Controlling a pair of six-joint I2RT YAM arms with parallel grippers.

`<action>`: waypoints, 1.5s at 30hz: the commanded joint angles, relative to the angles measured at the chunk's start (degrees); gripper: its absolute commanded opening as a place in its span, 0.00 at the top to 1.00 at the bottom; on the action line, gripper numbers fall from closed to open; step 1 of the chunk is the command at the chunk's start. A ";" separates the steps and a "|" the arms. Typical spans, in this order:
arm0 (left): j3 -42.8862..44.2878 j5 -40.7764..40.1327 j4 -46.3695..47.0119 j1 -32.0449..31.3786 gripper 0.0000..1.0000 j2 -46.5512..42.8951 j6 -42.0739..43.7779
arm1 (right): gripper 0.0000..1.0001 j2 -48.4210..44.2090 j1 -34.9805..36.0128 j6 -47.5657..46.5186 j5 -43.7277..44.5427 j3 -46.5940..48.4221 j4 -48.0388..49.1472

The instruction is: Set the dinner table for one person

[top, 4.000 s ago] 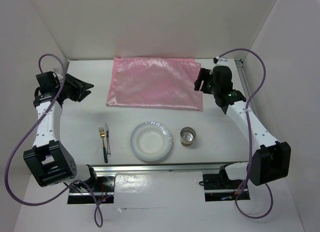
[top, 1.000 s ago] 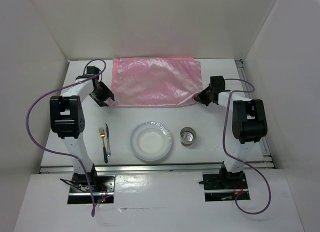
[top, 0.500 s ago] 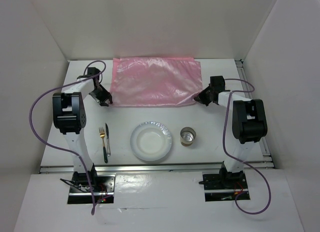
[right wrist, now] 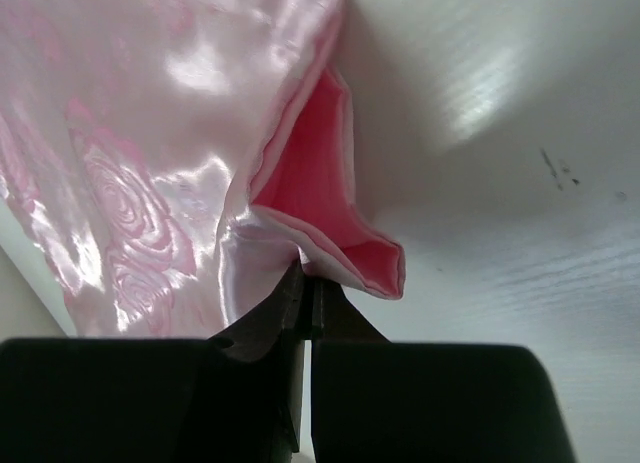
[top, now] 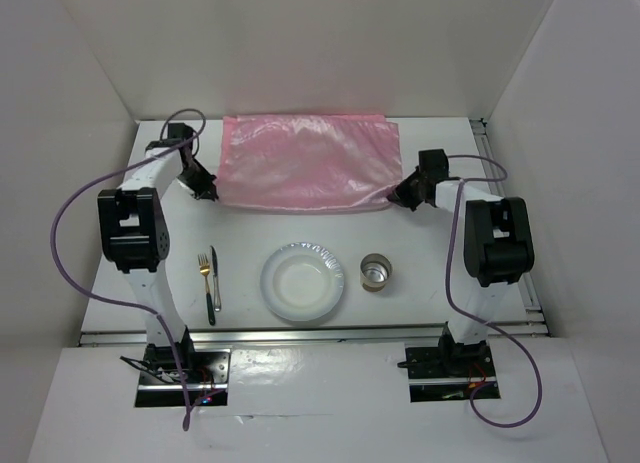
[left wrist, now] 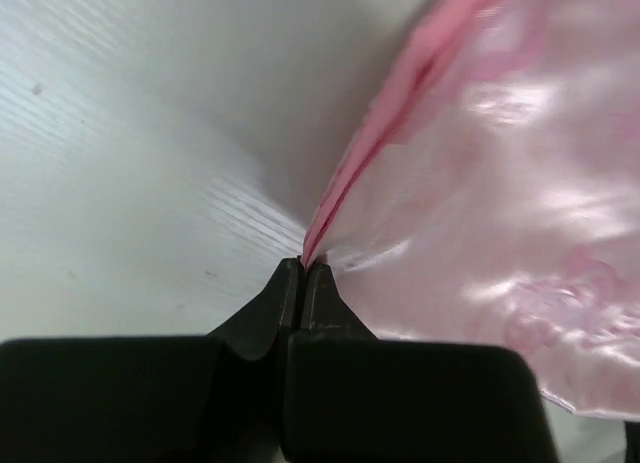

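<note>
A shiny pink cloth mat (top: 305, 163) lies at the back of the white dinner table (top: 450, 283). My left gripper (top: 208, 194) is shut on the mat's near left corner (left wrist: 306, 251). My right gripper (top: 397, 199) is shut on the mat's near right corner (right wrist: 335, 255), which folds up and shows its darker pink underside. A white plate (top: 302, 282), a metal cup (top: 377, 271), and a dark-handled gold fork (top: 204, 266) beside a silver knife (top: 214, 283) lie along the near side.
Metal rails run along the table's near edge (top: 320, 331) and right edge (top: 485, 143). White walls close in the back and both sides. Purple cables loop from both arms.
The left gripper moved to the mat's near left corner and closed on it. The right gripper also closed on the near right corner. Four seconds ago both arms were raised off the mat.
</note>
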 commanded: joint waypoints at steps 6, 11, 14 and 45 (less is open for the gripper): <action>24.60 3.98 -6.11 3.63 1.00 -14.16 2.20 | 1.00 -6.23 -2.31 -9.59 2.23 24.89 -7.69; 25.42 8.21 -3.40 7.68 1.00 -25.23 0.45 | 1.00 -14.92 -4.43 -14.62 2.85 30.90 -11.47; 24.27 11.12 -1.98 9.44 1.00 -30.16 -1.40 | 1.00 -17.57 -5.57 -16.03 1.52 34.60 -14.10; 39.72 27.11 3.74 10.06 1.00 -9.26 -1.58 | 1.00 8.44 -7.77 -16.74 -7.52 72.57 -15.34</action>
